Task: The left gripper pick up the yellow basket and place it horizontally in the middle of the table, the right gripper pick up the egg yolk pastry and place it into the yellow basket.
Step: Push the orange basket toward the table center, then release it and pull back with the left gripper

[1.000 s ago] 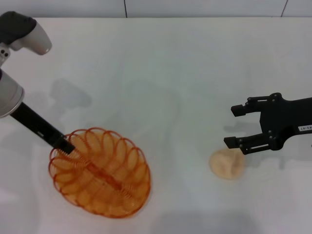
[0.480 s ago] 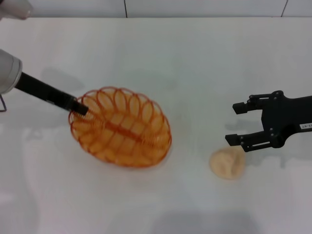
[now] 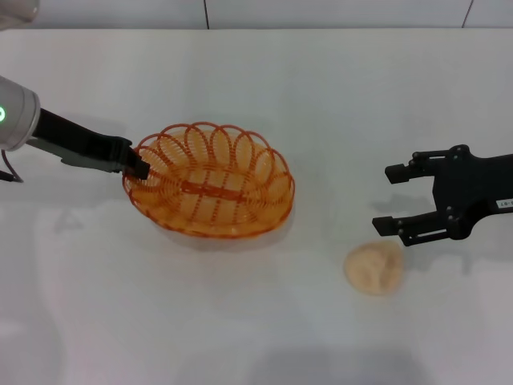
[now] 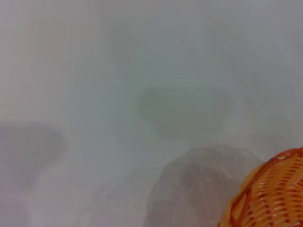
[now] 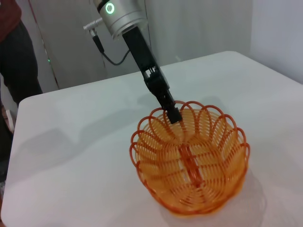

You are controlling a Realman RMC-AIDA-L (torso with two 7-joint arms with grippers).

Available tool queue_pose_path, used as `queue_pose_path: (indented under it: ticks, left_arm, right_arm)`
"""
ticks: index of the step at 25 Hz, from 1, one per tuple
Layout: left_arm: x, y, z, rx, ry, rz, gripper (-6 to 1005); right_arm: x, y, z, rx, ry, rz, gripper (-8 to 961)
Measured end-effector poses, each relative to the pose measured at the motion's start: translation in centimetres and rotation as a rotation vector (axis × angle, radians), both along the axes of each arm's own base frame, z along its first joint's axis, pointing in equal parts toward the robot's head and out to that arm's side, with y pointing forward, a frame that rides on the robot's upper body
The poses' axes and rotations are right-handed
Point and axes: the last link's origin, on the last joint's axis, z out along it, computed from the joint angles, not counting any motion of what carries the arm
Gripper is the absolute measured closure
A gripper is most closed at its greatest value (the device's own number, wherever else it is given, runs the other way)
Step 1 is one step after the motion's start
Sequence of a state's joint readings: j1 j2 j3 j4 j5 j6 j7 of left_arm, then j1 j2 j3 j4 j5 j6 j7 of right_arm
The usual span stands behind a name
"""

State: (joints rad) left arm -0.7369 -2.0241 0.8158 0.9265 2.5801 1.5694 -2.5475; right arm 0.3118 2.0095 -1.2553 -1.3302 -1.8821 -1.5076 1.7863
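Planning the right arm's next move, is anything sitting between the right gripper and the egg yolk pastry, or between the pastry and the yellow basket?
Nothing visible. The right gripper, open, hovers just beyond the egg yolk pastry; only bare table separates the pastry from the yellow basket, whose left rim the left gripper grips.

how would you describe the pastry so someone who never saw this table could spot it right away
On the white table, look toward the robot's right side, just in front of the right gripper, whose open fingers hover by it. The egg yolk pastry lies there alone: a small, pale cream, creased round bun, unlike the much wider yellow basket that the left gripper holds by its rim.
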Motion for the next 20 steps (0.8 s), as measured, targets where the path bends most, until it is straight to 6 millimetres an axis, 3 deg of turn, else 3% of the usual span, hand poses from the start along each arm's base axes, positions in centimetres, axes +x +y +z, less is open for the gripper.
queue_pose_path:
  ticks: [10,20]
  left_arm:
    - [0.5,0.1,0.0,0.009,-0.013,0.135,917]
    - [1.3,0.5,-2.8,-0.02,-0.039,0.134,917]
  right_arm:
    - [-0.2,0.0,0.2,0.001,0.002,0.008,152]
    - [-0.7,-0.1,0.4,-0.002,0.023,0.026,152]
